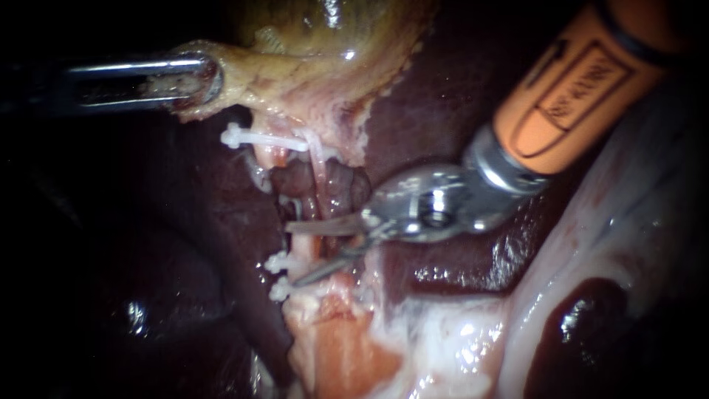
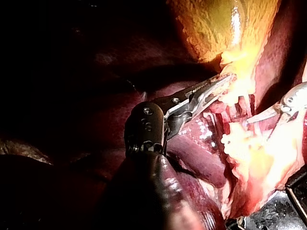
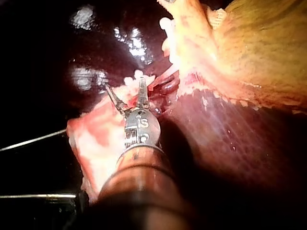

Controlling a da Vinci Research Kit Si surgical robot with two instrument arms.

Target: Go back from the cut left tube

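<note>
- Our left instrument [image 1: 188,83] comes in from the left. Its hand is clenched on the pale edge of the gallbladder [image 1: 325,29] at the far side of the scene.
- In the left wrist view, that instrument [image 2: 217,88] shows the same grip, with the yellow gallbladder [image 2: 216,28] lying ahead of it.
- Our right instrument [image 1: 299,253] comes in from the upper right. Its hand is released: two thin blades stand apart with nothing gripped between them.
- The far blade lies across the dark tissue in the middle, and the tip of the near blade is just beside the near clips [image 1: 278,263].
- The left tube [image 1: 267,157] shows as a short pinkish stump just near of the far clip [image 1: 266,140], and its end hangs free.
- A gap of dark tissue separates that stump from the two near clips, which sit one just behind the other on pale tissue.
- The far clip lies crosswise, close under the gallbladder's edge.
- The dark red liver [image 1: 443,96] lies to the right and left of the clipped strip.
- In the right wrist view, the right instrument [image 3: 124,84] has its blades spread over pale tissue, and the gallbladder [image 3: 259,43] is ahead and to one side.
</note>
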